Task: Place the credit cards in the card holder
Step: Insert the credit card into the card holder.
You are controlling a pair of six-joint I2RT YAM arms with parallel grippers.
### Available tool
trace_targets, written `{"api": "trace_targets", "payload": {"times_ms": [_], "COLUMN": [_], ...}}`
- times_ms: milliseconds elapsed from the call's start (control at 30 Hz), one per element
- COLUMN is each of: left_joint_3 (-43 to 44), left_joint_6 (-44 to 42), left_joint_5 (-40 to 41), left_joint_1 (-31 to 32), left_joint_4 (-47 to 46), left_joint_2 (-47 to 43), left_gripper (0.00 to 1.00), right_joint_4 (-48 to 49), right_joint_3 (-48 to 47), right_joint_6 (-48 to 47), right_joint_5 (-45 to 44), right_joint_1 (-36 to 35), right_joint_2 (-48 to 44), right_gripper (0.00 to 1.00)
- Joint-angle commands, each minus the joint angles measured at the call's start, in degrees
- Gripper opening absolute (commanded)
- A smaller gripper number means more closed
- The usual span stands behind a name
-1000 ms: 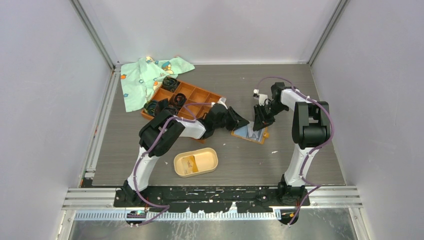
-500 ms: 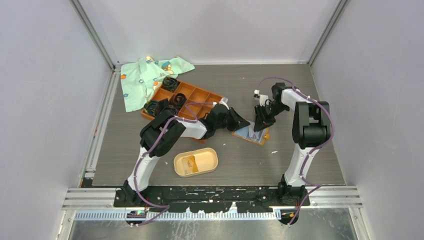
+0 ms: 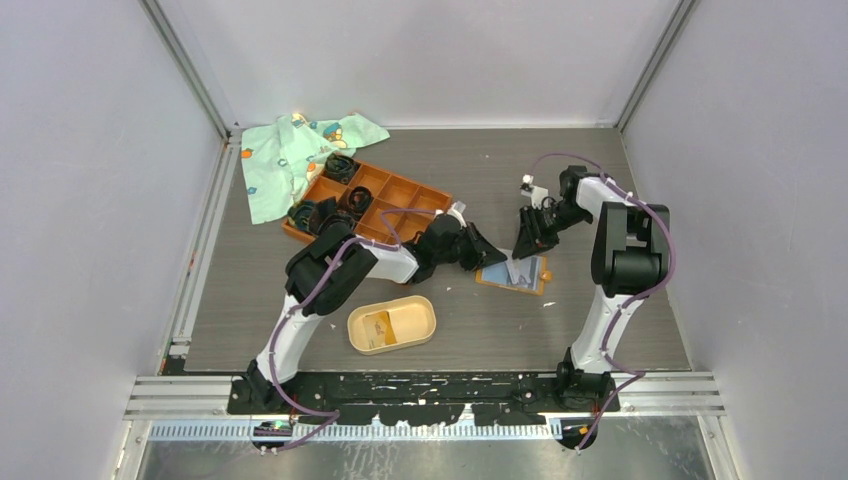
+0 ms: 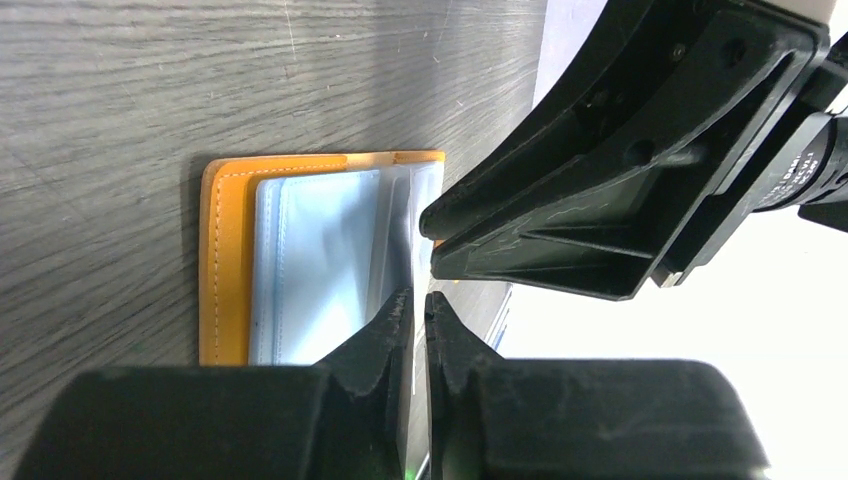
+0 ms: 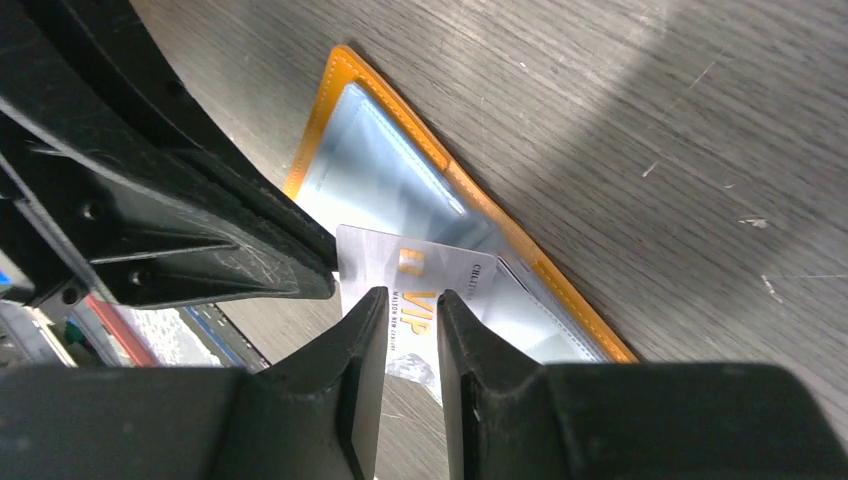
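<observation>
1. From above, the left claw (image 3: 480,252) and the right claw (image 3: 527,238) were tip to tip over the open orange wallet (image 3: 512,282). The beige tray sat well back from both claws, toward the arm bases. The orange grid tray (image 3: 372,200) lay off behind the left claw. With two claws crowded onto one small spot, I feared they could knock each other.

2. In the left wrist view, the left claw's fingers (image 4: 390,335) were pressed nearly together on a thin grey edge. I took it for the credit card (image 4: 405,240), though it might have been a clear sleeve. The wallet lay just beyond the tips, and the right claw loomed close above them. So shallow a bite could slip off, or drag the whole wallet along.

3. In the right wrist view, the right claw's fingers (image 5: 365,330) stood slightly apart, pinching nothing. The silver VIP card (image 5: 455,262) showed just past the tips, partly out of the wallet. The left claw's tip met its edge. Whether the right tips pressed down, I couldn't tell. If they weren't pressing, the wallet might lift with the card. If they were pressing on the card itself, that could jam the pull.
</observation>
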State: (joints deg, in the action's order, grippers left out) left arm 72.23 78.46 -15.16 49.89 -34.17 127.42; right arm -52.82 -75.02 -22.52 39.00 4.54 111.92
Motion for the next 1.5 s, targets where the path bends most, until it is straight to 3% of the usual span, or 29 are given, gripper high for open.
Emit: {"api": "trace_targets", "payload": {"times_ms": [0, 333, 467, 667, 1467], "left_joint_3": [2.13, 3.03, 3.1, 3.31, 4.59], "left_joint_6": [-1.73, -1.0, -0.45, -0.17, 2.13], "left_joint_5": [-1.31, -0.89, -0.83, -1.1, -0.92], "left_joint_1": [0.38, 0.83, 0.82, 1.07, 2.44], "left_joint_4": [-3.95, -5.64, -6.64, -7.56, -9.17], "left_joint_2": [-0.24, 0.68, 1.06, 1.51, 3.4], "left_gripper": [0.09, 0.1, 0.1, 0.1, 0.18], "right_joint_4": [-0.8, 2.05, 4.59, 11.01, 4.92], "right_joint_3": [-1.74, -0.14, 1.64, 3.45, 1.11], "right_joint_6": [-0.98, 0.93, 0.2, 7.34, 7.84], "right_joint_5": [5.86, 6.9, 7.28, 2.44, 5.56], "right_joint_1": [2.08, 4.47, 4.51, 5.61, 7.22], "right_joint_2": [-2.16, -3.14, -5.44, -6.32, 0.62], "right_gripper": [0.31, 0.33, 0.38, 0.39, 0.35]}}
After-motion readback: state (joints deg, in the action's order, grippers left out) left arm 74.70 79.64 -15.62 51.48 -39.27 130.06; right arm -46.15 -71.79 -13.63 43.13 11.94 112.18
